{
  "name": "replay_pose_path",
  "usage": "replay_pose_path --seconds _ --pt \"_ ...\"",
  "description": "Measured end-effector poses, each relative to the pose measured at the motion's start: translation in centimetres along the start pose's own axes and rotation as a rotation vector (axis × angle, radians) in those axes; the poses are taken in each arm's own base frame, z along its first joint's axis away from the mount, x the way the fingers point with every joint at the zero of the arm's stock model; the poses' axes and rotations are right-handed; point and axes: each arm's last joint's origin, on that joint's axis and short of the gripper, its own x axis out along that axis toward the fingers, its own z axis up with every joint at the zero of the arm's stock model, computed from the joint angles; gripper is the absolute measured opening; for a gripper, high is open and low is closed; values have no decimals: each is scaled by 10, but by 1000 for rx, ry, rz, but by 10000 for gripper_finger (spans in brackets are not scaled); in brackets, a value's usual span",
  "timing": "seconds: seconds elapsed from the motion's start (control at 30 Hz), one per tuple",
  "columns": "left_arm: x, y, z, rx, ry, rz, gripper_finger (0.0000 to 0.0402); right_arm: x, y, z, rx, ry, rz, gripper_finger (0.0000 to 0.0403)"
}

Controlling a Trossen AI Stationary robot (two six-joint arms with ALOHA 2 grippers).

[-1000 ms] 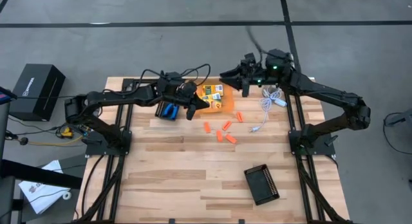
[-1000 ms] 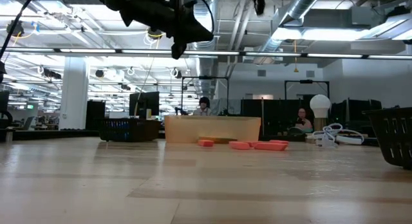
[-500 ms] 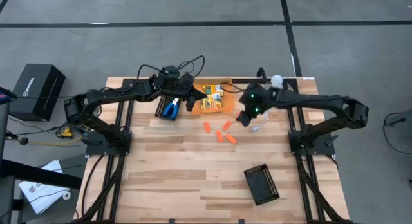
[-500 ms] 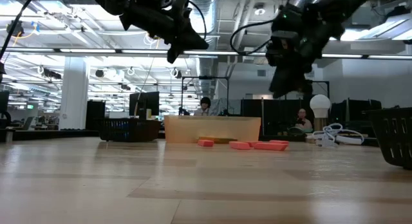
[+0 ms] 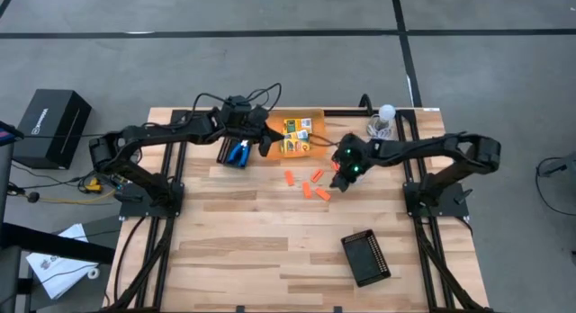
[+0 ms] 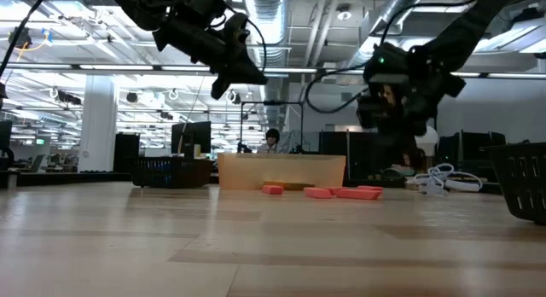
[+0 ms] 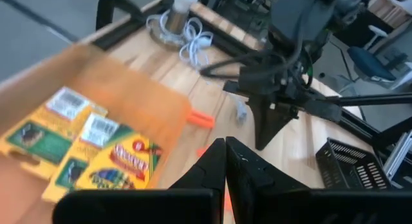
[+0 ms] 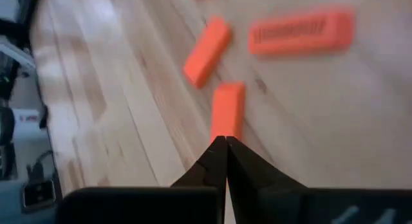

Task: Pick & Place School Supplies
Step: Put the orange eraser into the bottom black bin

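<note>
My left gripper (image 5: 266, 142) hangs above the table between the blue-handled pliers (image 5: 238, 154) and the orange tray (image 5: 315, 116); in the left wrist view its fingers (image 7: 215, 161) are pressed together, holding nothing. The pliers lie in a black ridged tray (image 5: 226, 151), under my left wrist. The crayon boxes (image 5: 296, 130) lie flat in the orange tray, yellow and green faces up. In front of them, the orange sticks (image 5: 310, 187) lie scattered on the bare wood, apart from one another.

My right gripper (image 5: 339, 174) is low over the right edge of that scatter. Its fingers (image 8: 219, 161) are closed tip to tip, empty, pointing at one stick (image 8: 228, 109); I cannot tell if they touch it. Far right at the back: white cable with bulb (image 5: 385, 112). Front right: second black ridged tray (image 5: 365, 257), well apart.
</note>
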Motion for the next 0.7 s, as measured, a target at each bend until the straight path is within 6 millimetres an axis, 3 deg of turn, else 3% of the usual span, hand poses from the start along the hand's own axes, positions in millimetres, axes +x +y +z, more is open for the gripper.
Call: replay_pose_path --seconds 0.37,0.53,0.7 --pt "2 5 -12 -36 20 7 1 45 4 -5 0 59 86 0" --pt "2 5 -12 -35 19 6 2 54 2 -9 10 85 77 0" --pt "2 4 -12 -33 13 4 2 51 2 -4 10 49 85 0"
